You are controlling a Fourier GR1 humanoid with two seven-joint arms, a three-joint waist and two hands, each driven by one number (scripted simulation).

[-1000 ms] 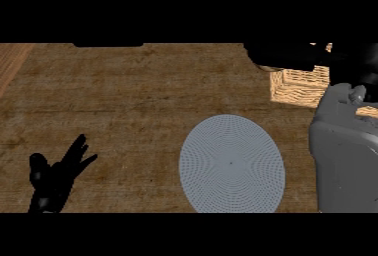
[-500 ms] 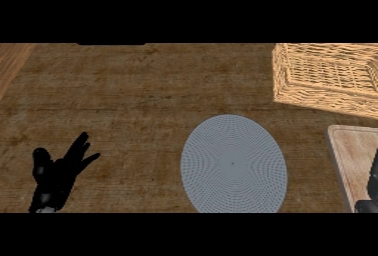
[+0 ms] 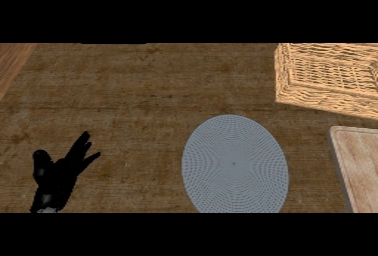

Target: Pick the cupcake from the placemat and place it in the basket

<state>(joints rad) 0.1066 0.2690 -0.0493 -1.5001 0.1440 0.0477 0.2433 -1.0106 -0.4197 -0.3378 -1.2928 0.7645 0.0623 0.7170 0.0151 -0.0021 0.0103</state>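
A grey oval placemat [image 3: 235, 165] lies on the wooden counter, right of centre, with nothing on it. A woven wicker basket [image 3: 328, 77] stands at the upper right; its inside is hidden from this angle. No cupcake shows anywhere in the head view. My left hand [image 3: 60, 172] rests open at the lower left, fingers pointing up and apart, well left of the placemat. My right hand and forearm are out of view.
A light wooden board [image 3: 360, 167] lies along the right edge, just right of the placemat and below the basket. A strip of lighter wood [image 3: 11, 62] shows at the top left corner.
The right arm, which reached up to the basket a second ago, has withdrawn out of view. The basket is now unobstructed. The left hand has stayed where it was.
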